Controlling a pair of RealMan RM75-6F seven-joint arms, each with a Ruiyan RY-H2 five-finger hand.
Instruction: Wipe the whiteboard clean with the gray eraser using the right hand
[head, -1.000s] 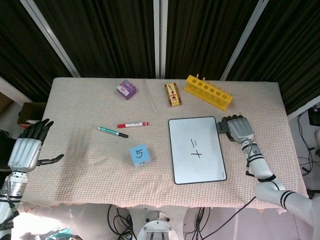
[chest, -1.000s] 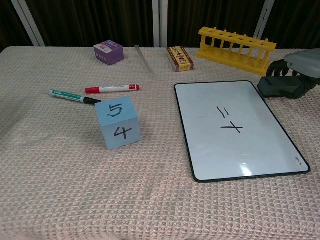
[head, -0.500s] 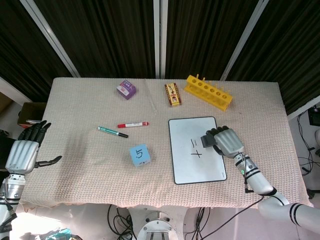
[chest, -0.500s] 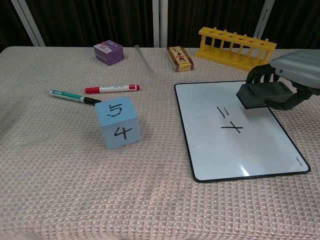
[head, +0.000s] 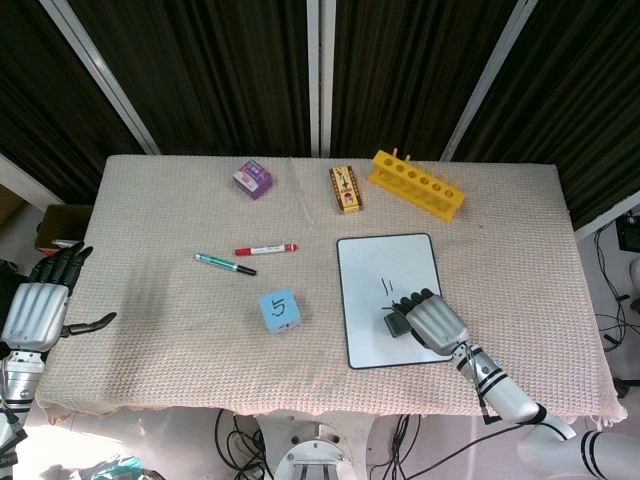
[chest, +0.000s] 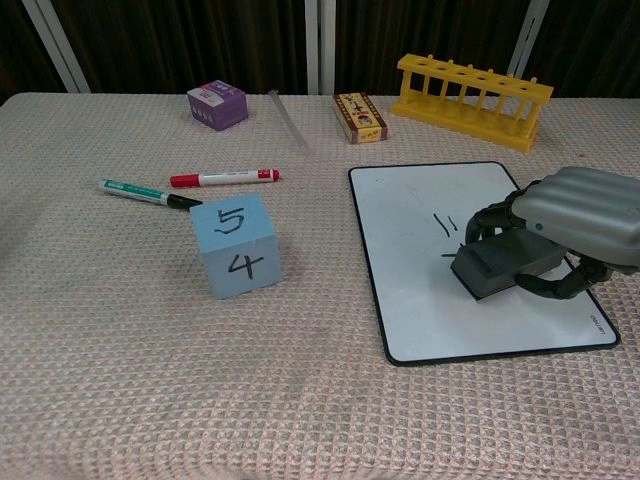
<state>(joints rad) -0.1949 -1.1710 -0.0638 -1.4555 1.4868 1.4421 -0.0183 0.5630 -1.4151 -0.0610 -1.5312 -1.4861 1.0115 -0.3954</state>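
Note:
The whiteboard (head: 370, 270) (chest: 415, 260) lies flat on the right half of the table. Two short black strokes (head: 387, 292) (chest: 446, 227) show on it. My right hand (head: 432, 320) (chest: 580, 222) grips the gray eraser (head: 394, 325) (chest: 500, 268) and holds it on the board's near part, just below those strokes. In the chest view the eraser covers most of the spot where a cross mark was drawn. My left hand (head: 36, 310) hangs off the table's left edge, fingers apart, holding nothing.
A blue number cube (head: 280, 309) (chest: 236, 245) stands left of the board. A red marker (head: 266, 249) and a green marker (head: 224, 263) lie beyond it. At the back are a purple box (head: 253, 179), a small printed box (head: 346, 189) and a yellow tube rack (head: 417, 184).
My right hand carried the eraser from the cloth right of the board onto the board, then down toward its near edge. Only a bit of the cross mark still shows. The left hand drifted slightly.

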